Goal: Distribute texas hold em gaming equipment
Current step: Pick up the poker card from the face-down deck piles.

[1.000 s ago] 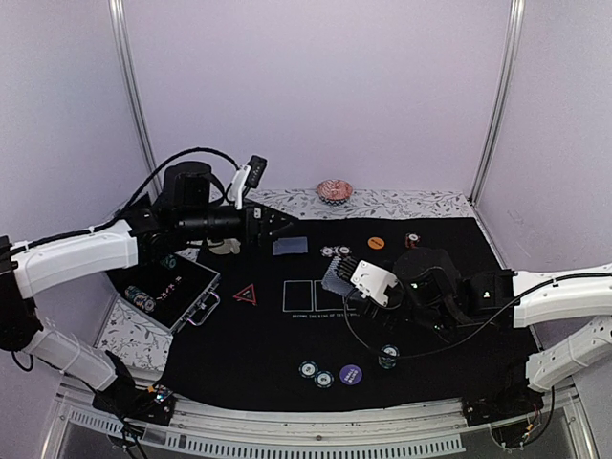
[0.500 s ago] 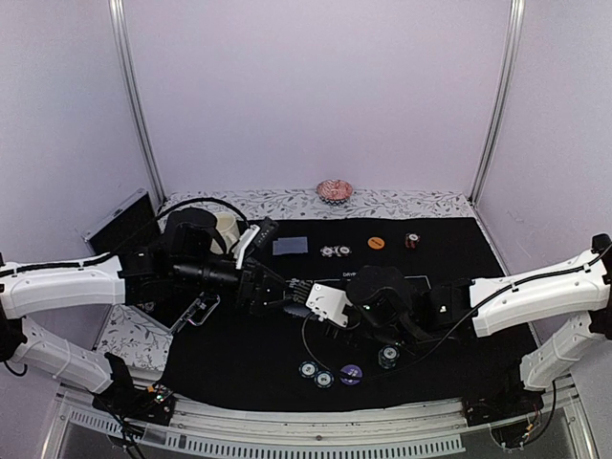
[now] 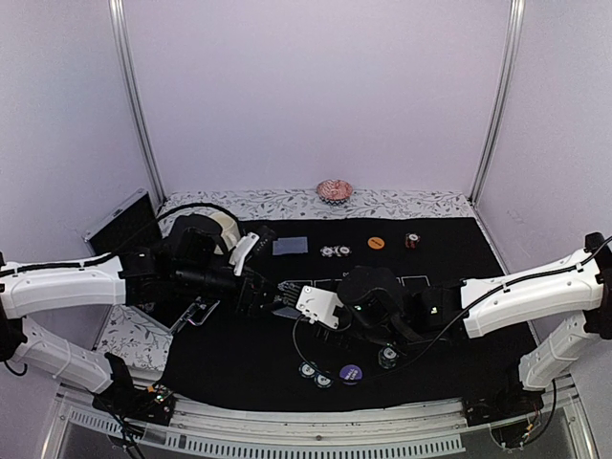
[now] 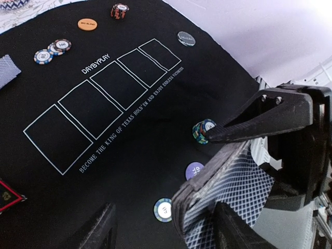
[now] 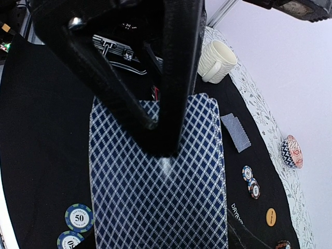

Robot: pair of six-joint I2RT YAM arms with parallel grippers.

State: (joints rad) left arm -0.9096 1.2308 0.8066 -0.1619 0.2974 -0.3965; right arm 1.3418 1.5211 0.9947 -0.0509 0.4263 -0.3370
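Note:
My right gripper is shut on a deck of blue-grey diamond-backed playing cards, held over the black mat left of centre. My left gripper faces it, open, and a corner of the deck pokes in between its fingers beside the right one. On the mat lie a purple button, single chips, a chip stack, an orange button, a black button, a small pile of cards and a red-outlined triangle.
A cream mug stands at the mat's back left, with an open black case beside it. A pink ruffled dish sits on the floral cloth at the back. More chips and a small stack lie at the far side.
The left arm swung from the back left toward the middle of the mat. The right arm carried the deck leftward to meet it. The two grippers now stand close together.

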